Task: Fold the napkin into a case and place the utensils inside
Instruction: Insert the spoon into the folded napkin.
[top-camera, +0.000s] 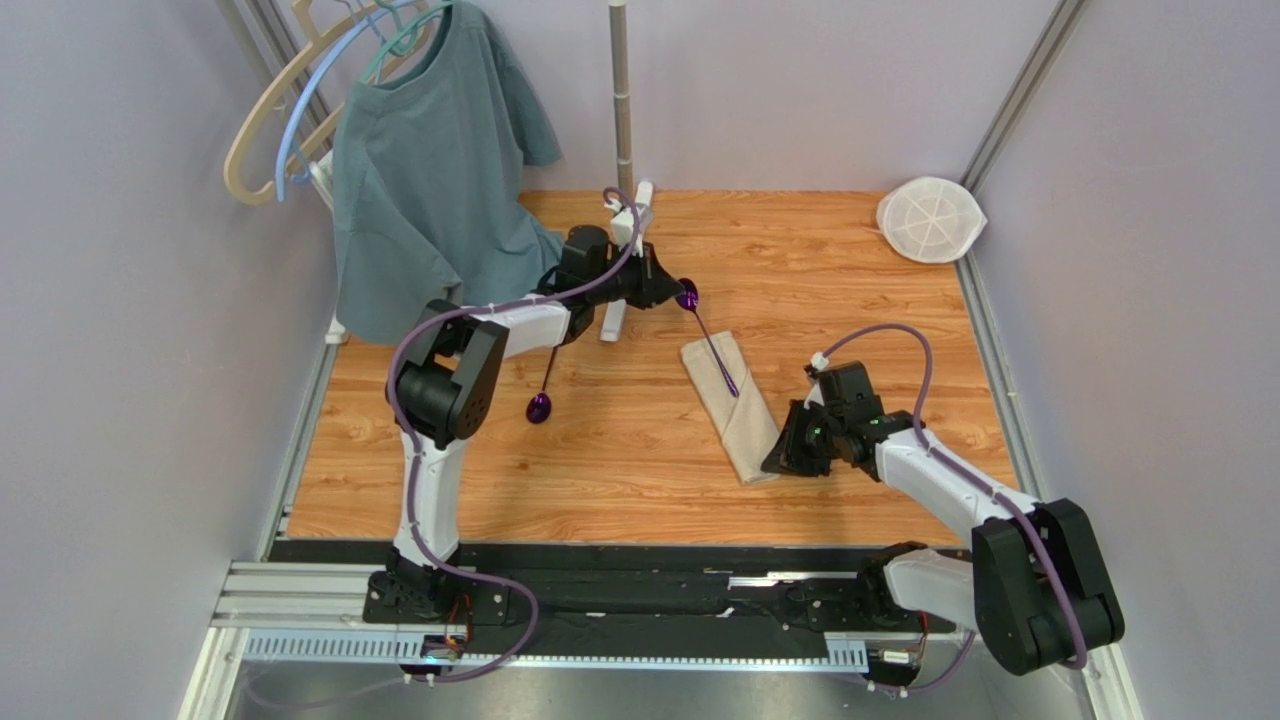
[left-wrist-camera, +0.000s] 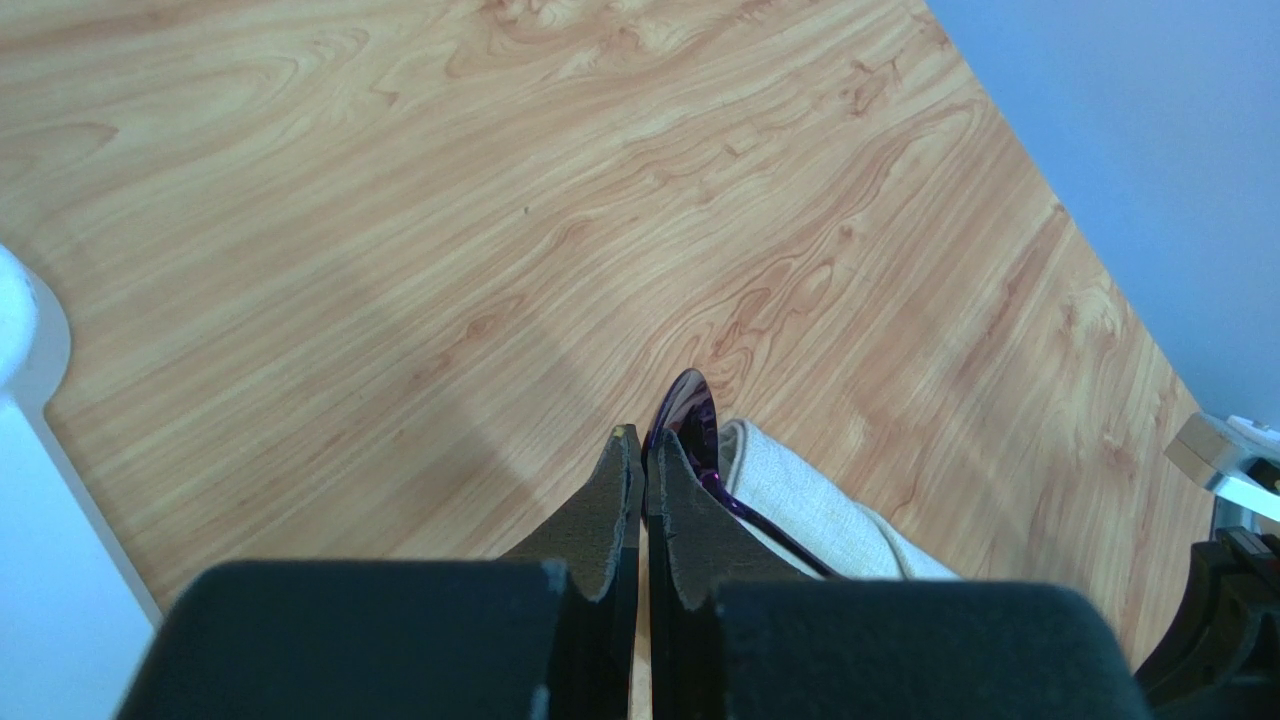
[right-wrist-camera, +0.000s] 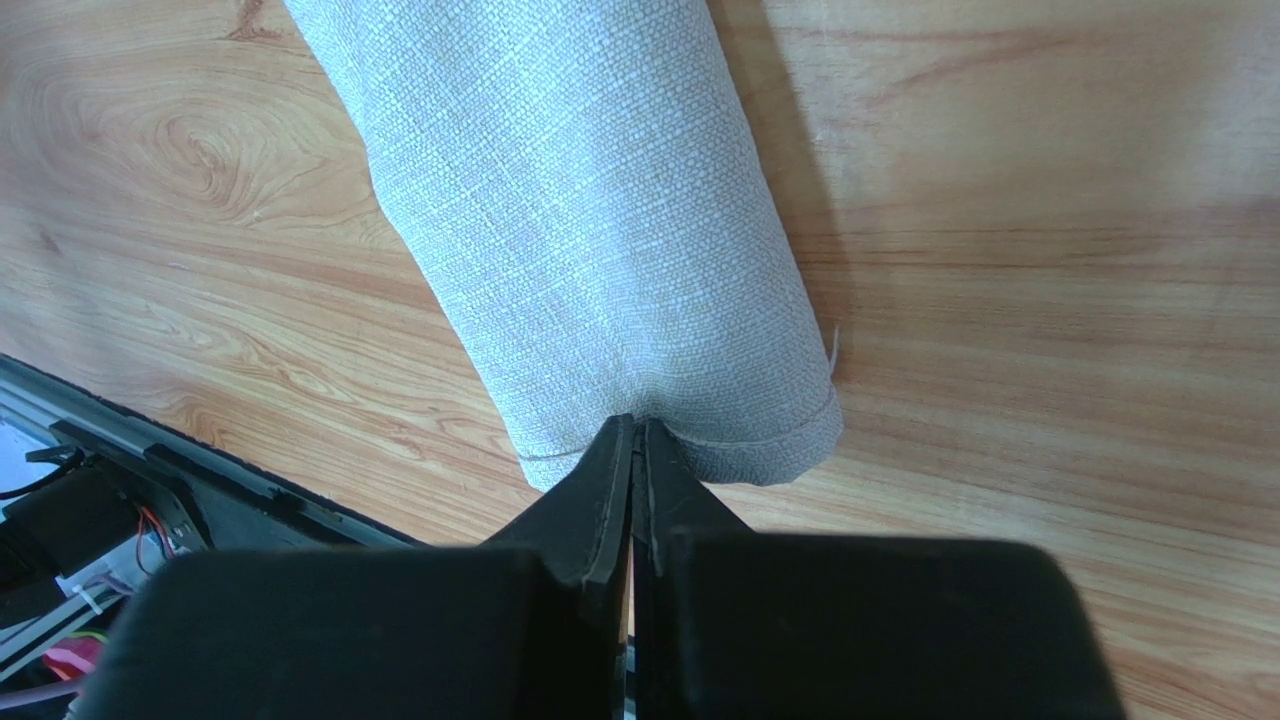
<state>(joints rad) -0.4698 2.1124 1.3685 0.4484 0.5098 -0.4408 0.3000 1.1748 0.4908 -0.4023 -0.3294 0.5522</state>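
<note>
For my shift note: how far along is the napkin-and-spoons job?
Done: the case is folded. In hand: one spoon lies with its handle along the case, the shut left claw at its bowl, the shut right claw at the case's near end. Left: the second spoon lies out on the table.

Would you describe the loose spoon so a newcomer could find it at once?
Look at the wooden table's left half, beside the left arm. The spoon lies on bare wood, purple bowl toward the near edge; its twin rests on the beige case.
</note>
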